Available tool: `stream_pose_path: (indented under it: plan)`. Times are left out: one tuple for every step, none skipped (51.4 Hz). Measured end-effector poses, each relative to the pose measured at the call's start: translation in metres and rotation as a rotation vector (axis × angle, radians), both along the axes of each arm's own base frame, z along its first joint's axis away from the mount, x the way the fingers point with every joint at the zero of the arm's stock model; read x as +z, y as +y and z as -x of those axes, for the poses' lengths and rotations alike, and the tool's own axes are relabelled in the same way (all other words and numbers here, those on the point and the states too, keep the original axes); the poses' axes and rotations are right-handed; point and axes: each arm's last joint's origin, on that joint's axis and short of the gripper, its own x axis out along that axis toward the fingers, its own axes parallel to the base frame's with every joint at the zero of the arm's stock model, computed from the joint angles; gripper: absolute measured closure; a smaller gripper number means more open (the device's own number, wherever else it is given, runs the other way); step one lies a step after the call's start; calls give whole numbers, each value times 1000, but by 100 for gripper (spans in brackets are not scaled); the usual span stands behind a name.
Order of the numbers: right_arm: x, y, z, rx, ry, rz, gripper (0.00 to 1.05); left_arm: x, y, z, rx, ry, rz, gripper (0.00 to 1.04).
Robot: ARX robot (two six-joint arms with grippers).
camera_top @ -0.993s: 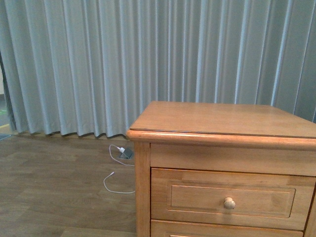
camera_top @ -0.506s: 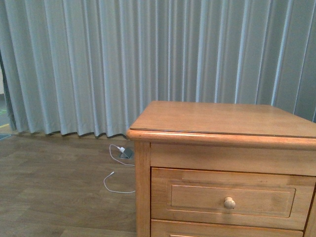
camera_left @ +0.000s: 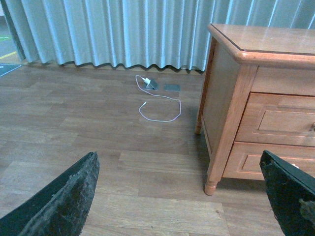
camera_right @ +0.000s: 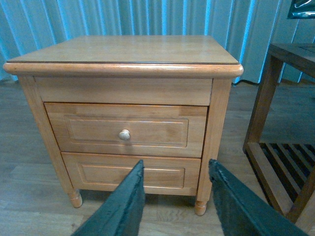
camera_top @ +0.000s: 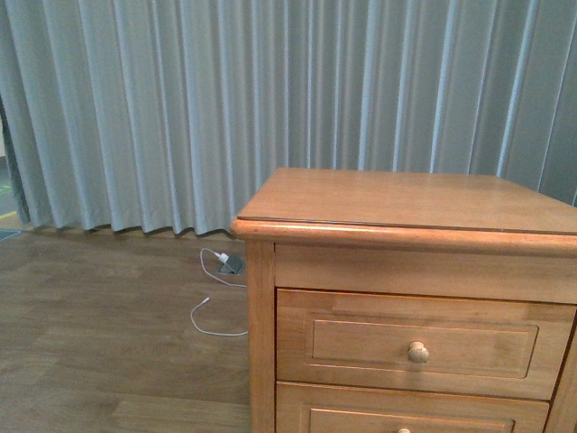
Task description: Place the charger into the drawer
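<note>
The charger is out of view in the right wrist view only. The light-wood nightstand stands in front of me. Its upper drawer is shut, with one round wooden knob. The right wrist view faces the drawer straight on, and my right gripper hangs open and empty, low before the nightstand's lower front. My left gripper is open wide over the wood floor beside the nightstand's left front leg, and nothing lies between its fingers. The drawer's edge shows at that view's side.
A white-cabled charger with a grey block lies on the floor by the grey curtain, its cable looping toward the nightstand. The shorter lower drawer is shut. A dark wooden slatted rack stands right of the nightstand.
In the front view the nightstand has shifted upward in the frame, and more of the lower drawer shows. Nothing on the floor has moved.
</note>
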Motion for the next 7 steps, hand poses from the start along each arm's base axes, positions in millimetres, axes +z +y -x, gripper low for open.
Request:
stream_pose_path:
  plan:
    - [0,0,0,0,0,0,52,0,0,0,0,0,0,6]
    - [0,0,0,0,0,0,49,0,0,0,0,0,0,6]
    - [0,0,0,0,0,0,45,0,0,0,0,0,0,6]
    - [0,0,0,0,0,0,43,0,0,0,0,0,0,6]
    - [0,0,0,0,0,0,40,0,0,0,0,0,0,6]
    - [0,0,0,0,0,0,36,0,0,0,0,0,0,6]
    - [0,0,0,0,0,0,33,0,0,0,0,0,0,6]
